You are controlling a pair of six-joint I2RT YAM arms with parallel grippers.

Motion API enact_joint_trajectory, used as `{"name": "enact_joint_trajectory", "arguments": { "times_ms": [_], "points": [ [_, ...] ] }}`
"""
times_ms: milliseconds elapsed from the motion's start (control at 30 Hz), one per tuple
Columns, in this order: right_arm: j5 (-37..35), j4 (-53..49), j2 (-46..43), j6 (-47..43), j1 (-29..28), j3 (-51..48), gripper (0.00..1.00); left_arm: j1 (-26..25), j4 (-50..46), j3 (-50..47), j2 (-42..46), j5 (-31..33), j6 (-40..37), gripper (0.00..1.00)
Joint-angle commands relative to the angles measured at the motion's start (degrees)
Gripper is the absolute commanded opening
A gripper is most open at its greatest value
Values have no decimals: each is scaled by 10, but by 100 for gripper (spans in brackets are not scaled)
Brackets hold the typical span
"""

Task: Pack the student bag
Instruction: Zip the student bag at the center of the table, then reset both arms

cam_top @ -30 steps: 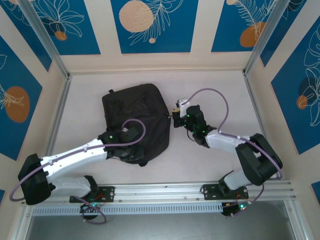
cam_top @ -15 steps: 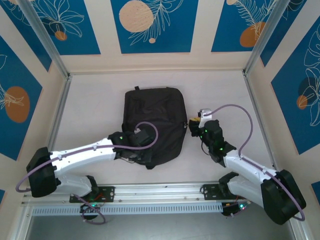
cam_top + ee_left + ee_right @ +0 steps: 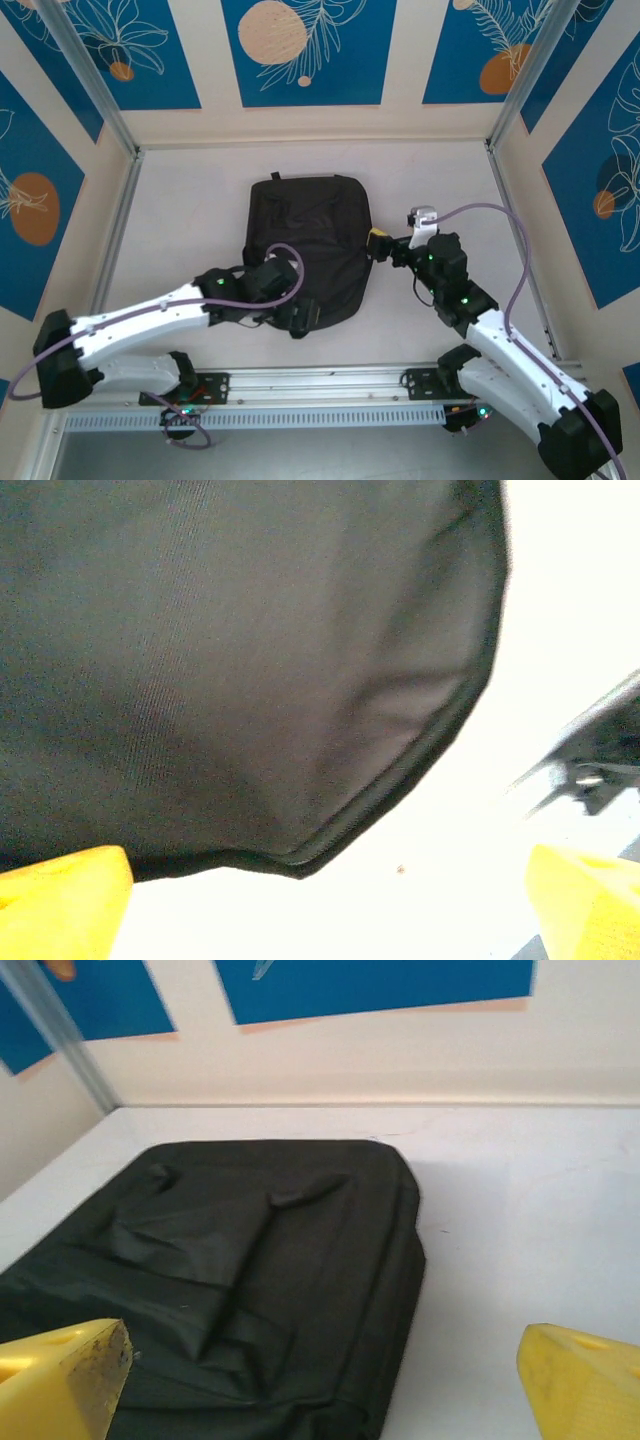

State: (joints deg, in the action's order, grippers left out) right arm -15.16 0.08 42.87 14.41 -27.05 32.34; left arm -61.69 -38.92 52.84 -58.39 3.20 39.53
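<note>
Lying flat, the student bag [image 3: 310, 235] has the left fingers [image 3: 60, 905] spread at its 6 o'clock edge. The right fingers [image 3: 60, 1380] stand spread at its 3 o'clock side.

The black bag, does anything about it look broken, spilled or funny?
Nothing stands out. The student bag lies flat on the table, sitting fairly square. Its fabric is creased in soft folds, but no tear or spill shows.

Left gripper [image 3: 299, 318] and right gripper [image 3: 378, 242] are both opening wide, letting go of the student bag [image 3: 310, 225], now lying further right
</note>
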Motion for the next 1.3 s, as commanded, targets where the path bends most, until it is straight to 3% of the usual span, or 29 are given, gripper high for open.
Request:
{"name": "enact_joint_trajectory", "arguments": {
  "times_ms": [0,133,200,233,267,333,433,500,600,800,933,1033,1100,1167,1267],
  "points": [
    [78,-50,-13,-36,-4,22,99,7,23,33,65,63,-121,100],
    [65,-24,-27,-64,-4,25,99,7,-14,56,84,390,-154,100],
    [22,2,-35,-66,-4,27,99,9,96,-1,100,540,-248,100],
    [-5,13,-36,-61,-4,28,99,18,164,-32,108,566,-323,100],
    [-42,29,-35,-55,-3,30,99,39,245,-70,115,549,-409,100],
    [-92,53,-22,-63,0,34,99,115,306,-113,117,415,-485,100],
    [-113,53,21,-107,11,56,99,272,321,-141,94,282,-386,100],
    [-123,47,54,-110,20,74,99,350,389,-175,75,209,-388,100],
    [-137,71,90,-122,33,73,99,417,483,-228,48,286,-346,100],
    [-115,78,147,-41,141,39,99,558,579,-293,-77,227,-294,100],
    [-75,152,192,-16,208,-34,99,589,637,-306,-127,164,-303,100],
    [-34,284,218,-12,248,-117,99,589,742,-331,-146,127,-306,100],
    [4,373,250,-3,272,-163,99,588,763,-321,-166,54,-353,100],
    [25,338,257,7,289,-146,99,586,770,-309,-184,-30,-399,100],
    [70,388,287,8,297,-144,99,574,786,-306,-196,-33,-428,100]
  ]
}}
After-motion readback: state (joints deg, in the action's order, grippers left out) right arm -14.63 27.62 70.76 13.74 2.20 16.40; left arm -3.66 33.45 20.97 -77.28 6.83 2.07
